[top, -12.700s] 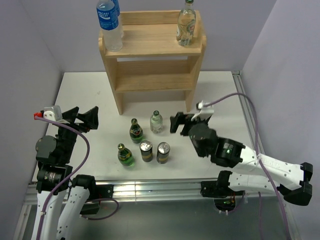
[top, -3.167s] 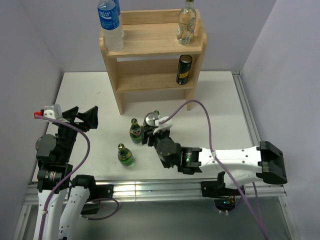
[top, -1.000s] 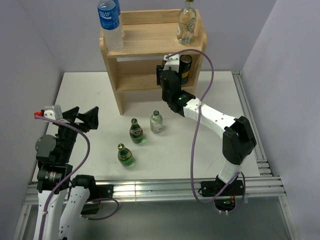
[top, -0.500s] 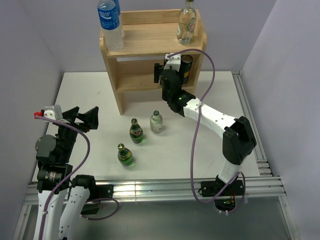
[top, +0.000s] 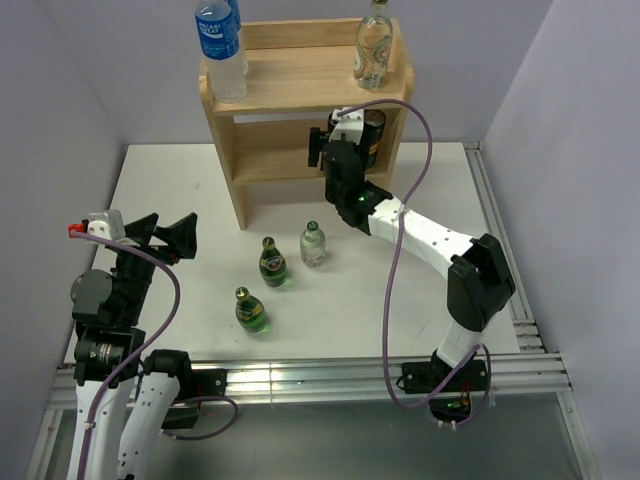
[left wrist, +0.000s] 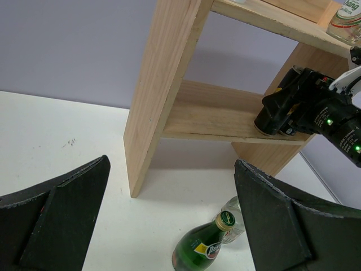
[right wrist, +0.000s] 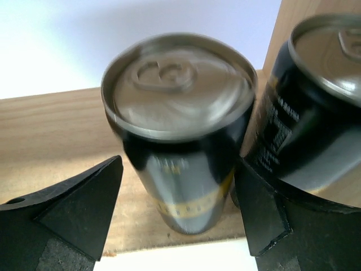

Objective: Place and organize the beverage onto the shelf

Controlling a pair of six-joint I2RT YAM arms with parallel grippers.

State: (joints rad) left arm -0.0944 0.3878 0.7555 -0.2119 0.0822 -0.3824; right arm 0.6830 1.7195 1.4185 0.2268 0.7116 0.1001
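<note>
**Holdings as you had them on the table (top: 170,180)**

1. Shelf (top: 300,90): stood at the table's 12 o'clock edge, two tiers.
2. Top tier: water bottle (top: 218,45) upright at the 9 o'clock end; top-tier clear bottle (top: 373,45) upright at the 3 o'clock end.
3. Lower tier, 3 o'clock end: centre can (right wrist: 180,141) and corner can (right wrist: 316,113), both upright. The corner can stood just beside the centre can at its 3 o'clock, against the side panel.
4. Table, in front of the shelf: table clear bottle (top: 313,243) upright. First green bottle (top: 271,263) stood near it at 8 o'clock. Second green bottle (top: 250,310) stood apart at the first's 7 o'clock.
5. Your right claw (right wrist: 169,214): reached into the lower tier, fingers spread to either side of the centre can. A gap showed at the 9 o'clock finger (right wrist: 62,209), so nothing was pinched.
6. Your left claw (left wrist: 169,226): raised above the table's 9 o'clock side, fingers spread wide and facing the shelf, well apart from every bottle.
</note>
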